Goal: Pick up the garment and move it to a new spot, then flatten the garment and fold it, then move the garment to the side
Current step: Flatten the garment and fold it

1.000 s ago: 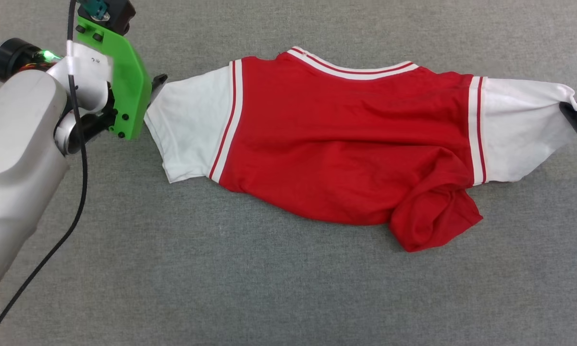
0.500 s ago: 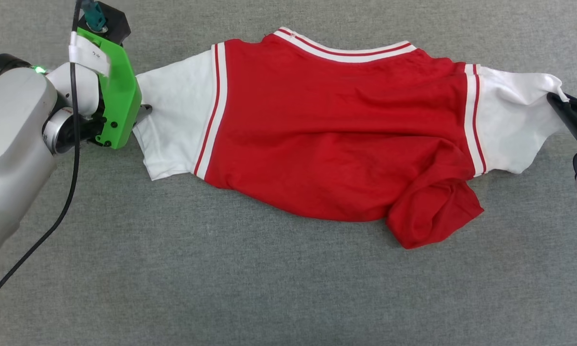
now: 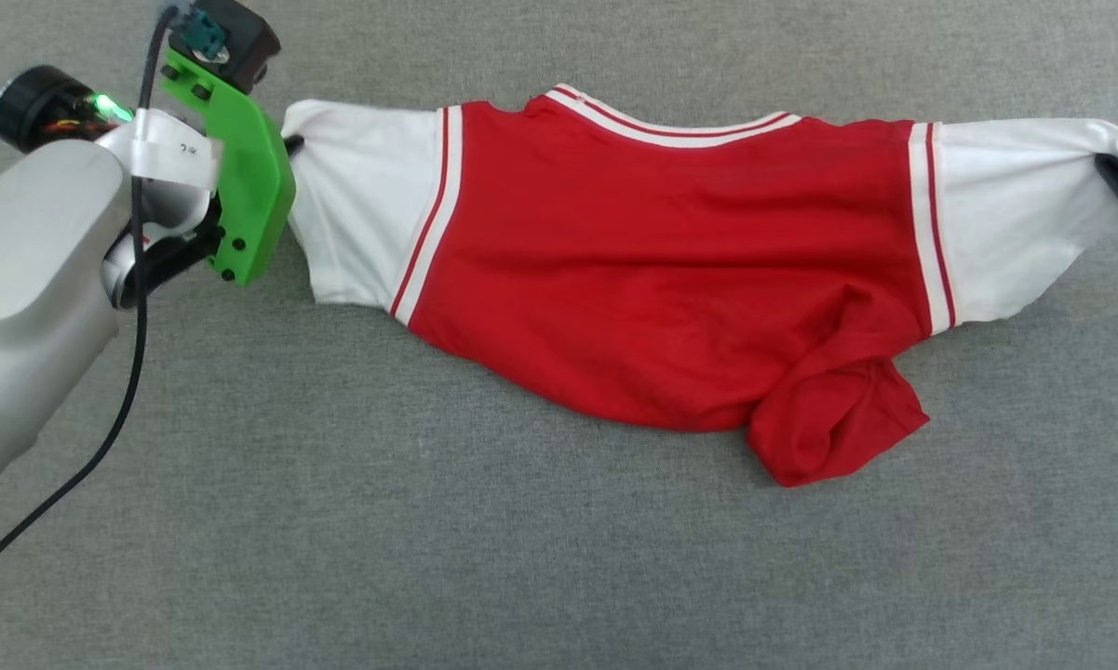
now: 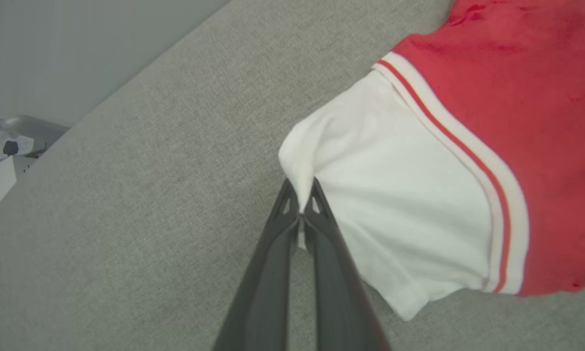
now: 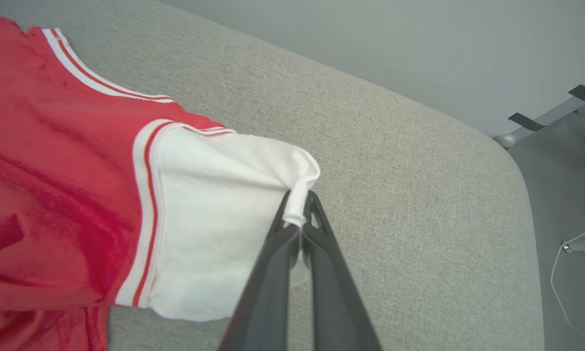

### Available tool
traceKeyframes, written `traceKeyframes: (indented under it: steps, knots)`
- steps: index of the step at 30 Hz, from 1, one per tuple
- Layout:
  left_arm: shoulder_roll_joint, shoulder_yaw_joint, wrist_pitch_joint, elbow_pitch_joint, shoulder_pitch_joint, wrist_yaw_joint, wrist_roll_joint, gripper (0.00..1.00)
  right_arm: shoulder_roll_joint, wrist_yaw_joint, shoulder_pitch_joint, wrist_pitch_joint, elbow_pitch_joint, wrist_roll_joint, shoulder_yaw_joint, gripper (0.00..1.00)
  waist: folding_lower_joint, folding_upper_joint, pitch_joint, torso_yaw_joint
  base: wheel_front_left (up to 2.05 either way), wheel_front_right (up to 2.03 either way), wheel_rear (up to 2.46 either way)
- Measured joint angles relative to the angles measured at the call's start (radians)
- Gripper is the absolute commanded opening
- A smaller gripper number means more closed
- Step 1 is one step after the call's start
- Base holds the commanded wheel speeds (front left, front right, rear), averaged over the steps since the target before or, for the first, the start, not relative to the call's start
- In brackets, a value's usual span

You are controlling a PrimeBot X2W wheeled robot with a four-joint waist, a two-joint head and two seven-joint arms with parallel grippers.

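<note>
On garment sleeves, both hands clamped

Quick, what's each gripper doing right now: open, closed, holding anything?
Left gripper: closed, holding the garment by the edge of one white sleeve.
Right gripper: closed, holding the other white sleeve by its edge.

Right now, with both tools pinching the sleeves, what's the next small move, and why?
Probably lift the shirt up off the table, both tools together. The left tool is shut on one sleeve and the right tool on the other, so the top is stretched, but the hem lies bunched on the robot's right.
</note>
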Motion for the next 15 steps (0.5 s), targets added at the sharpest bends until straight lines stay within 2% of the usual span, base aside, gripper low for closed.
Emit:
traceKeyframes:
  steps: [8,15]
  knots:
    - [0.022,0.004,-0.242,-0.038,-0.064,0.0,0.071,0.0,-0.054,0.0,-0.015,-0.037,0.005,0.012,-0.05,0.0,0.0,0.0,-0.092,0.028,0.0,0.0,0.0]
    - [0.044,0.058,-0.371,-0.092,-0.139,0.022,0.106,0.0,-0.113,0.0,-0.095,-0.079,-0.006,0.03,-0.07,0.0,0.0,0.0,-0.174,0.054,0.0,0.0,0.0]
